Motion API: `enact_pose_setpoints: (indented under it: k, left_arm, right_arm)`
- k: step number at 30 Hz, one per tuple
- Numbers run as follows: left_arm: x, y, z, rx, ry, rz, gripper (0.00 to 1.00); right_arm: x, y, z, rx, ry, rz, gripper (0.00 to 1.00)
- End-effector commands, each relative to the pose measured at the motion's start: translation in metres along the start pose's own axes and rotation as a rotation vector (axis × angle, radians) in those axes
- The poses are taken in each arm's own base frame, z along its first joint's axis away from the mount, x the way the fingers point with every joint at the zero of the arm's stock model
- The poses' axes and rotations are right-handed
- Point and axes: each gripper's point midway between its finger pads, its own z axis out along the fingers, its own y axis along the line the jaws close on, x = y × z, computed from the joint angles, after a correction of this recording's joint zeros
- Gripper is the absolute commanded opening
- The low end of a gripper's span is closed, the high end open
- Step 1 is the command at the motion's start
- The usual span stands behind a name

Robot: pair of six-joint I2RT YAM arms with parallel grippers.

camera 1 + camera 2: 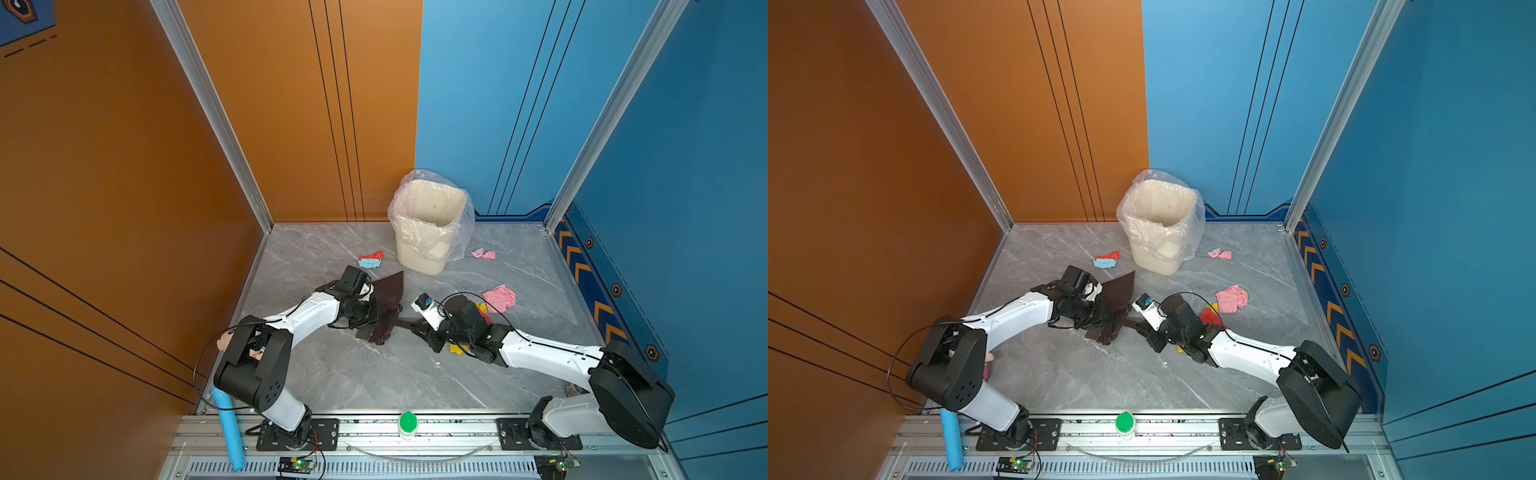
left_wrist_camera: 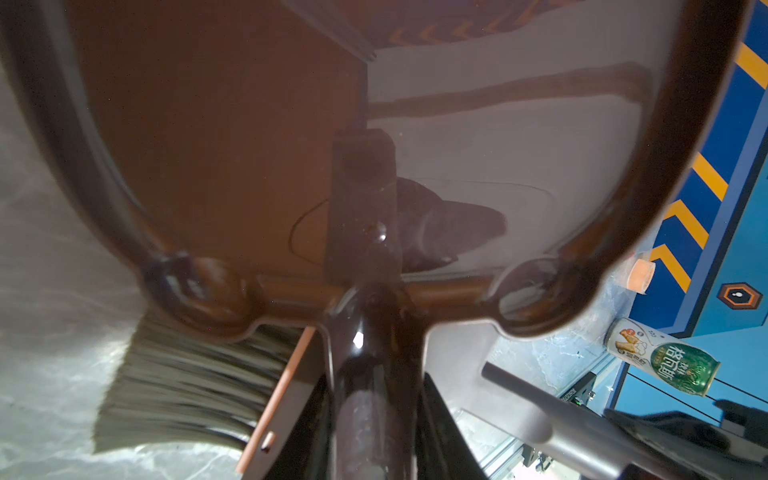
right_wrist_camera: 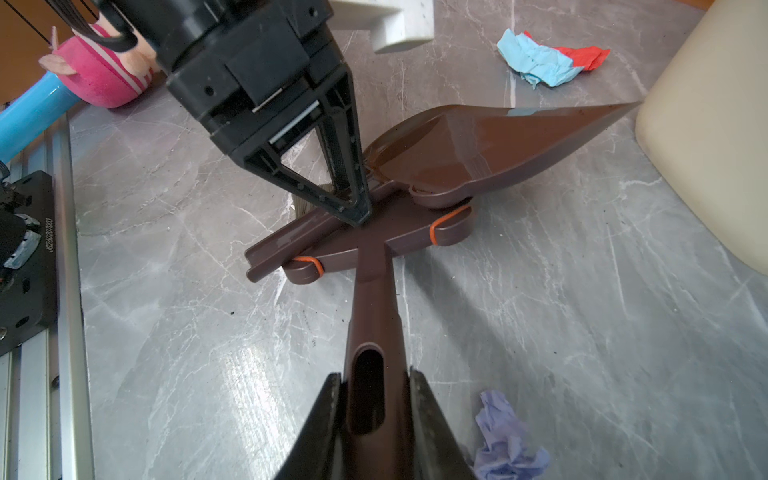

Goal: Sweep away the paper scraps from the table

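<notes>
Mid-table, the left gripper (image 3: 353, 208) is clamped on the brown dustpan (image 1: 388, 289) handle, the pan tipped on edge with its long axis running toward one o'clock, mouth pointing at the lined bin (image 1: 428, 224). The right gripper (image 3: 374, 415) is pinched tight on the brush (image 3: 370, 257) handle, which points at nine o'clock toward the pan. The paper scraps lie scattered on the table (image 1: 374, 374): a red-and-blue pair (image 1: 371, 259) at eleven o'clock, pink ones (image 1: 500, 297) at three, a lilac one (image 3: 507, 440) just beside the right gripper.
</notes>
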Motion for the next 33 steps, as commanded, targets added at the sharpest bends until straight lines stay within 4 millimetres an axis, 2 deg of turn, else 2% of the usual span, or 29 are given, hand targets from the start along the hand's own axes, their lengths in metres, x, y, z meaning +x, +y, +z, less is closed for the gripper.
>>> enact_pose_setpoints:
  k: [1, 15, 25, 31, 33]
  left_arm:
    - [-0.007, 0.003, 0.003, -0.030, -0.032, 0.006, 0.00]
    - [-0.005, 0.001, -0.001, -0.028, -0.029, 0.017, 0.00]
    - [-0.008, 0.010, -0.040, -0.068, -0.080, 0.027, 0.00]
    - [-0.004, 0.030, -0.059, -0.106, -0.104, 0.000, 0.00]
    - [-0.001, 0.040, -0.063, -0.137, -0.110, -0.014, 0.00]
  right_arm:
    - [-0.006, 0.008, -0.002, -0.031, -0.023, 0.019, 0.00]
    - [-0.003, 0.006, -0.002, -0.025, 0.006, 0.017, 0.00]
    - [-0.008, -0.006, -0.022, 0.020, 0.004, -0.004, 0.00]
    - [-0.018, -0.012, -0.031, 0.045, 0.007, -0.014, 0.00]
    - [-0.029, -0.014, -0.036, 0.056, -0.015, -0.023, 0.00]
